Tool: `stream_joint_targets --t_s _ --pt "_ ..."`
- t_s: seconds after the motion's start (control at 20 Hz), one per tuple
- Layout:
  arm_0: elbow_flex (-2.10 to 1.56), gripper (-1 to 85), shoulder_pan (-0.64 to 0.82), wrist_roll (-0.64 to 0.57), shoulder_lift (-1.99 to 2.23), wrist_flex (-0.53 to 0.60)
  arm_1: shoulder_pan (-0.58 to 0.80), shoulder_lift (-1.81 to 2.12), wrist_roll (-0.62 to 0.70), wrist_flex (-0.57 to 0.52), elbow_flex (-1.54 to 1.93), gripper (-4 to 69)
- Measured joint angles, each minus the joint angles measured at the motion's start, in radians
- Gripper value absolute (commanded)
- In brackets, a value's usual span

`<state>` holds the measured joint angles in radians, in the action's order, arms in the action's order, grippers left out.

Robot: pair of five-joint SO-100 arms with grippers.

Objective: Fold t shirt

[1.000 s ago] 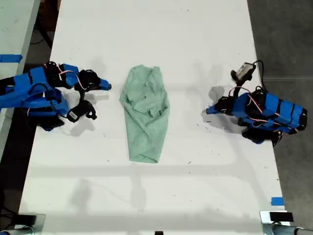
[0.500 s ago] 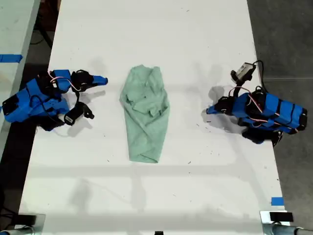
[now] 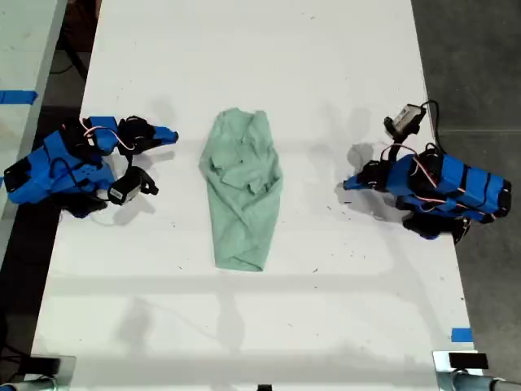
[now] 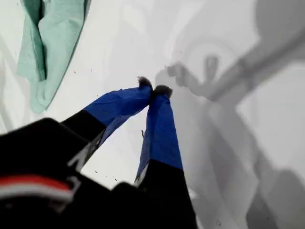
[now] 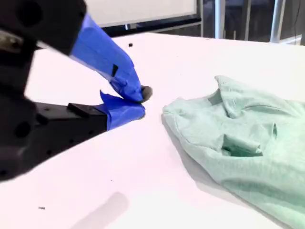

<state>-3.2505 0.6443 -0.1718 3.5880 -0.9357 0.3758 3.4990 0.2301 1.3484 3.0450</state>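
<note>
Both end effectors [image 4: 153, 90] [image 5: 140, 102] closed, empty.

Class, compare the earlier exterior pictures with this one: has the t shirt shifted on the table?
No. The t shirt lies in the same spot on the table, with the same outline and creases.

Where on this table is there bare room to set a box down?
The table is bare above the t shirt toward the exterior view's top edge, and below it toward the bottom edge. The middle band is crowded: one arm sits at that view's left of the shirt, another arm at its right.
</note>
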Motion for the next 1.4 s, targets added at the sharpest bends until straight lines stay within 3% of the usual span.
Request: stream_joint_targets --t_s 1.4 --pt "0.000 -0.3 0.011 0.003 0.000 -0.017 0.000 0.000 0.000 0.000 0.000 1.9"
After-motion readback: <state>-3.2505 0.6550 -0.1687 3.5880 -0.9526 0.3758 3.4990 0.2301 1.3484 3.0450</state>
